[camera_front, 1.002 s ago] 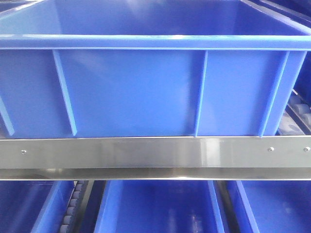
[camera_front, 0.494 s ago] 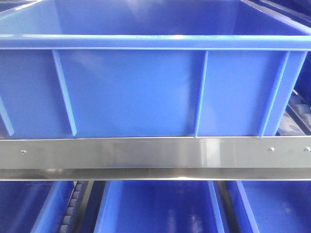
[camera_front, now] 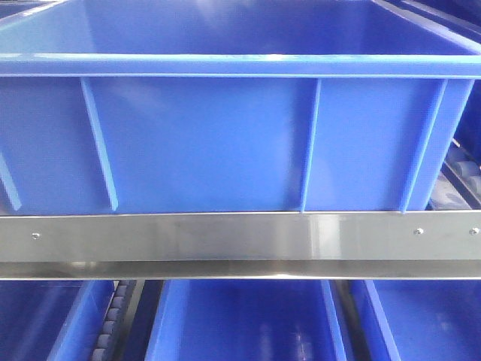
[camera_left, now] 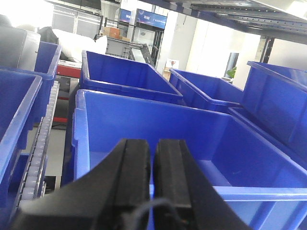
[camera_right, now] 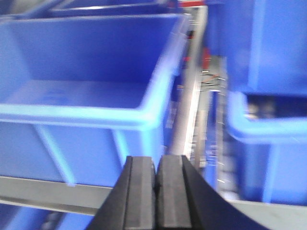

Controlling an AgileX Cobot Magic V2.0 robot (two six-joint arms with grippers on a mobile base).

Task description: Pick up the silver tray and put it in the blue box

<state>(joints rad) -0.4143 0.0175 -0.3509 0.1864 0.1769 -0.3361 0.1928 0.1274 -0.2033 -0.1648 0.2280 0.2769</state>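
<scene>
While the box [camera_front: 203, 143] fills the front view, resting on a steel rail [camera_front: 240, 237], both claws are clenched on nothing: the left gripper [camera_left: 152, 177] above a bin [camera_left: 230, 158], the right gripper [camera_right: 157, 191] near the rail. No tray shows.

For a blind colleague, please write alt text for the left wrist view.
Two black fingers of the left gripper, nearly closed and holding nothing, fill the lower part of the view. Behind them lies a blue box, with more blue bins on the racks beyond.
</scene>
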